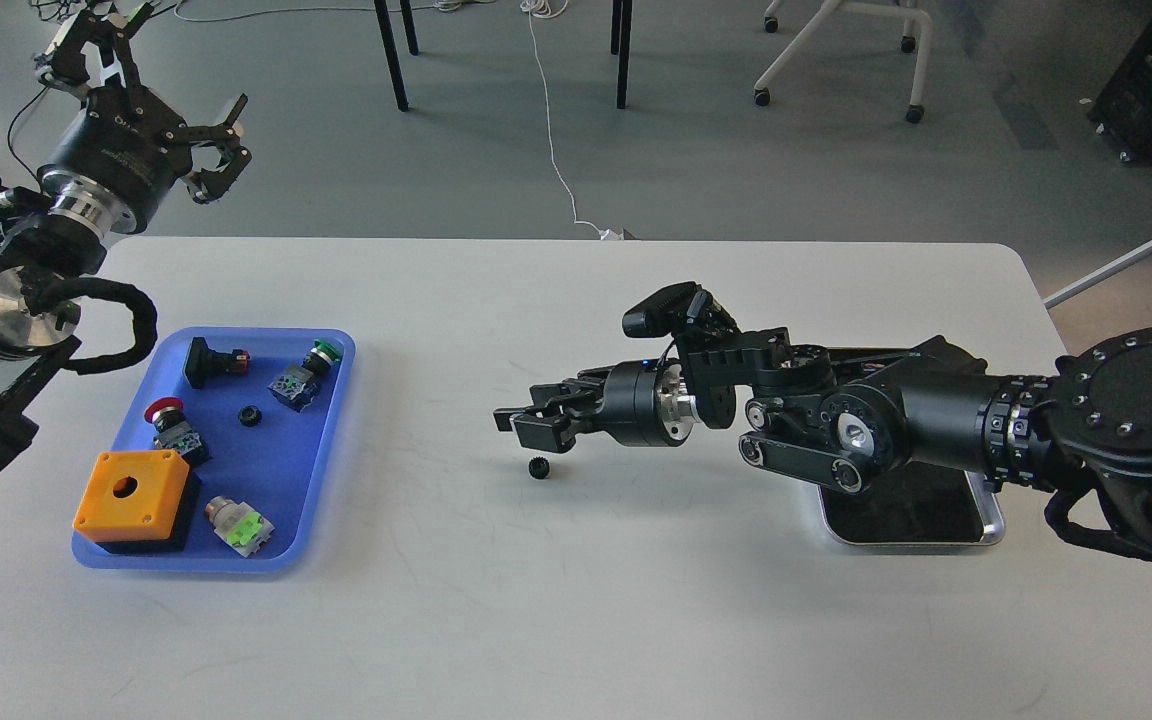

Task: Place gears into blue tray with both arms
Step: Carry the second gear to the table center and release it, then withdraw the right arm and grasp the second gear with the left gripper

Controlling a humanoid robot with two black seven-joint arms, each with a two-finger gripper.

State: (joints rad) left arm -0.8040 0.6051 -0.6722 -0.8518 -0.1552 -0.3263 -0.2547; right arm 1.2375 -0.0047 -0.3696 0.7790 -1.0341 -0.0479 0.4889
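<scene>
- White rounded-corner desk [576, 600], seen from above; grey floor behind.
- Flat rectangular blue plastic tray [331, 440] with low rim sits at desk's left side.
- One tiny black toothed gear [251, 416] lies inside the blue tray, near its middle, apart from the other parts.
- Also in the tray: an orange square box with a round hole on top [133, 495] at the near-left corner; a red-capped push button [169, 420] just behind it; a green-capped push button [308, 372] at the far-right; a black switch with a small red end [211, 360] at the far-left; a pale switch with a light green body [239, 525] at the near edge.
- Second tiny black gear [539, 467] lies on the bare desk, mid-table, well apart from the tray.
- Right arm reaches in from the right; its tool [521, 420] points left, hanging just above and behind that gear, fingers slightly apart, holding nothing, not touching the gear.
- Shiny steel tray with a dark bottom [911, 515] sits under the right arm, partly hidden.
- Left arm raised at far left, beyond the desk's back edge; its tool [221, 150] has fingers spread, empty.
</scene>
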